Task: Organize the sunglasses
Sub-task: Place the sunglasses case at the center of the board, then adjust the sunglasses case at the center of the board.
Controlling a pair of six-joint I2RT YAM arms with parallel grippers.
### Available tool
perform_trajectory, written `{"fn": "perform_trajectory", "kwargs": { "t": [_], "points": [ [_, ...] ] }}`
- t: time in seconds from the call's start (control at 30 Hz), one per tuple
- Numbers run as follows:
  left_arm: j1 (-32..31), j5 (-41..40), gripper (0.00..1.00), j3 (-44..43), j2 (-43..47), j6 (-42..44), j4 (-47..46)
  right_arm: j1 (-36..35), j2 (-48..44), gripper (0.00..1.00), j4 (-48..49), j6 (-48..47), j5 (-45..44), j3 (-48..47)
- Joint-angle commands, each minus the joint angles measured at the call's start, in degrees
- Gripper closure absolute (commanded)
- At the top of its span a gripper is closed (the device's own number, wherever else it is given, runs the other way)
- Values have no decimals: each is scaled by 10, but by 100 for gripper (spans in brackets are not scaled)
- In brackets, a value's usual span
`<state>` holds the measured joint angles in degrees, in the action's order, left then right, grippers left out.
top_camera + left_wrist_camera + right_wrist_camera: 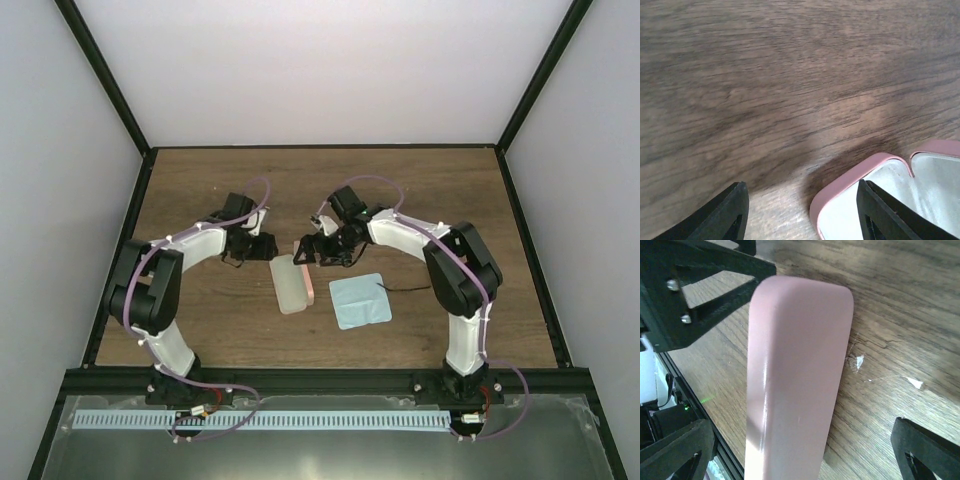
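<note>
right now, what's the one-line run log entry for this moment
pink case open | left end effector open at case rim | right end effector open, straddling lid | blue cloth beside case

The brown wood-grain table [200,200] carries a salmon-pink case [291,283] near its middle. The case lies open, its pale lining facing up and its lid standing along the right side. Just right of it, not touching, a light blue square cloth [359,300] lies flat. A thin dark strand [405,289] runs from the cloth's right edge across the wood. A few small white specks [856,362] dot the boards beside the case.
</note>
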<state>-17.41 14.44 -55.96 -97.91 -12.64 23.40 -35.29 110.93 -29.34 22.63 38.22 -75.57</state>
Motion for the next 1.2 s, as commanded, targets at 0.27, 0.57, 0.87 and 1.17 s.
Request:
{"fn": "perform_trajectory", "kwargs": {
  "t": [0.27,0.57,0.87,1.17],
  "points": [
    [-28,50,47,-40,-60,113,17,51,-79,0,-21,3,-34,0],
    [-44,22,69,-38,-83,112,20,61,-85,1,-22,3,-41,20],
    [-45,10,96,0,-46,69,10,62,-96,1,-29,2,-55,19],
    [-46,-97,96,85,44,-102,-24,78,-140,1,-43,34,-119,20]
  ]
}}
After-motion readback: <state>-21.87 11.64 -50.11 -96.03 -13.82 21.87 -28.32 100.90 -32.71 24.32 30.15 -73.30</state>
